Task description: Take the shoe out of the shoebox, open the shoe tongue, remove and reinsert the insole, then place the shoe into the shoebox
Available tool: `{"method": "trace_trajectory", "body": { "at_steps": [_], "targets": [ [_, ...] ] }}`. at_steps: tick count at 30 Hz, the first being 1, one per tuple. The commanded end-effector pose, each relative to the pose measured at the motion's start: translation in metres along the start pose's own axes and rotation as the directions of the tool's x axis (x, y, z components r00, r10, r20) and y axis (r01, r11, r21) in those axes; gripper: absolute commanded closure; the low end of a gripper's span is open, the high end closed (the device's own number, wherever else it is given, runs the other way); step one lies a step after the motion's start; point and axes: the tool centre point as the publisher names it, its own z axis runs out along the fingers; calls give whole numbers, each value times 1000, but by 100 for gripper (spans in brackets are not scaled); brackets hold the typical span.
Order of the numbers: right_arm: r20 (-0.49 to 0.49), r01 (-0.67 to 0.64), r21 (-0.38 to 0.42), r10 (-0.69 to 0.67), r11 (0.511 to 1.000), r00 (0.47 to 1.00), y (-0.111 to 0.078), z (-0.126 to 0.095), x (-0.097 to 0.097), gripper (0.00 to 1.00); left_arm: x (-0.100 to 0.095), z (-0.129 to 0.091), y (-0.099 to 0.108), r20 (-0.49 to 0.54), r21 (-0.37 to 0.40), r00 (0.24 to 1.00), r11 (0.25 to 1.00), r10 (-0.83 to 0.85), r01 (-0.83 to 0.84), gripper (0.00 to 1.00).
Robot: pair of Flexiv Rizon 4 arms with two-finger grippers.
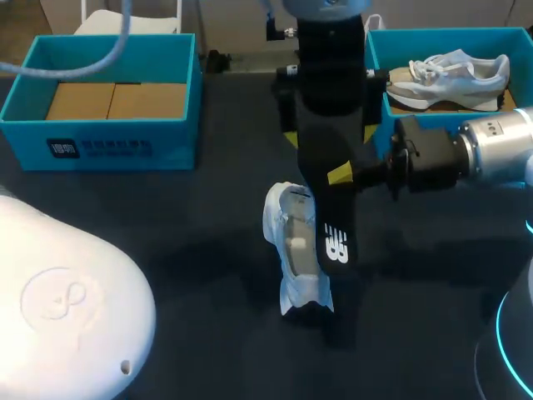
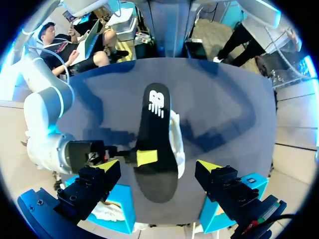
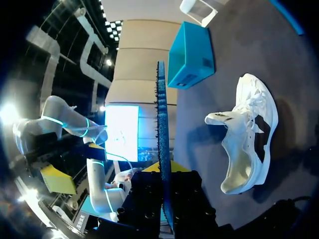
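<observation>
On the table (image 1: 166, 233), the white shoe (image 1: 291, 250) lies at the middle, mouth gaping, its long axis running away from the robot. The left jaws hang apart above it. The black insole (image 1: 329, 212), white logo at its near end, follows the same line and hides the shoe's right side. The right arm (image 1: 491, 150) holds it mid-length, jaws clamped. The right shoebox (image 1: 450, 33) is cut off.

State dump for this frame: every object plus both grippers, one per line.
insole: out of the shoe, held above the table.
shoe: on the table, tongue open.
right gripper: shut on the insole.
left gripper: open, above the insole, holding nothing.
left shoebox: open, no shoe inside.
right shoebox: open, second shoe inside.
</observation>
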Motion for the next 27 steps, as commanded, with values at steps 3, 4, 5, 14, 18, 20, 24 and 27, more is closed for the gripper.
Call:
{"method": "trace_trajectory", "body": {
  "at_steps": [3, 4, 5, 14, 18, 20, 24, 27],
  "targets": [
    [-6, -4, -32, 4, 999, 1000, -5, -3, 0, 100, 0, 1, -1, -37, 27, 999, 999, -19, 20, 0],
    [-4, -5, -37, 5, 999, 1000, -5, -3, 0, 100, 0, -1, -2, -24, 30, 999, 999, -21, 22, 0],
    [-6, -5, -40, 4, 999, 1000, -4, -4, 0, 100, 1, -1, -2, -5, 35, 1000, 999, -26, 26, 0],
    [-41, -15, -60, 12, 998, 999, -2, -4, -2, 100, 1, 3, 3, 95, 60, 994, 997, -60, 55, 0],
    [-55, -23, -73, 20, 997, 998, -3, -6, 1, 100, 1, 5, 8, 209, 85, 977, 996, -44, 27, 0],
    [-61, -22, -76, 17, 997, 998, -4, -8, 4, 100, 3, 5, 9, 295, 114, 955, 993, -29, -5, 0],
    [-66, -24, -80, 18, 997, 998, -6, -12, 7, 100, 8, 7, 10, 413, 139, 910, 990, -34, -26, 0],
    [-64, -31, -84, 26, 996, 998, -8, -16, 7, 100, 12, 8, 15, 513, 99, 857, 995, -51, -1, 0]
  ]
}}
